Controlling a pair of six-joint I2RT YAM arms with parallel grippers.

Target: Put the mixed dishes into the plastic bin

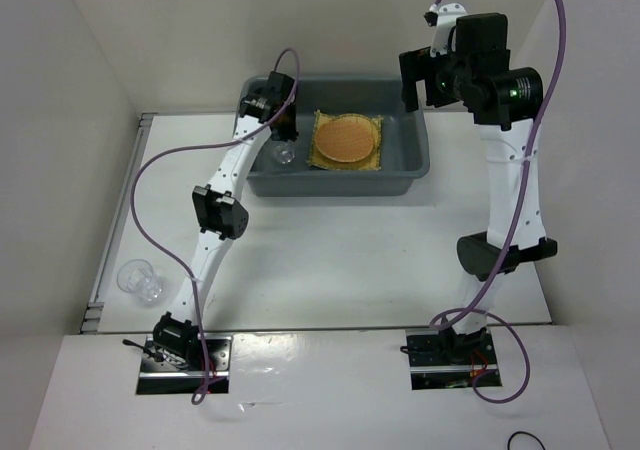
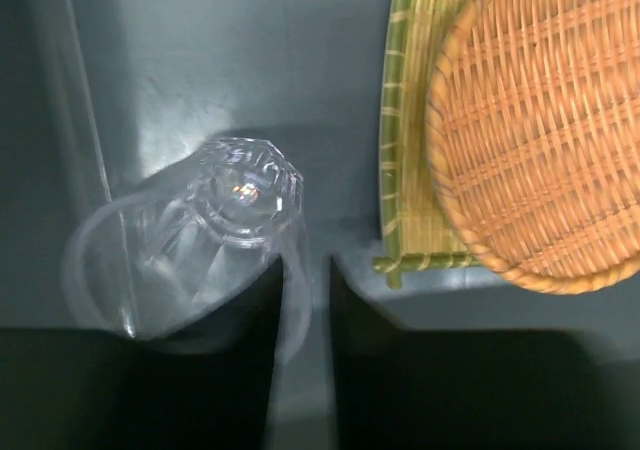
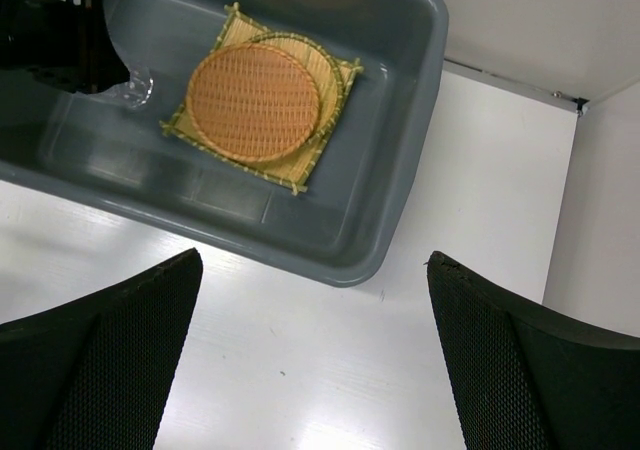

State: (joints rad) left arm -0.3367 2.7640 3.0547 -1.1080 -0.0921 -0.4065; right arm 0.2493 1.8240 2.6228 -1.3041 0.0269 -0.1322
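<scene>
Fingers of the left arm [image 2: 220, 370] stand narrow inside the bin [image 1: 410, 175], and the wall of a clear glass [image 2: 235, 220] is loose between them. This glass is at the left end of the bin, just beside the square mat [image 3: 295, 168]. On the mat lies the yellow tray [image 3: 332, 85], and the orange-brown tray [image 3: 253, 102] lies on top of it. Fingers of the right arm [image 3: 100, 370] are spread wide and hold nothing, raised above the table [image 1: 340, 260] beside the bin. A second glass [image 1: 140, 278] stands on the table near its left edge, well apart from the bin.
</scene>
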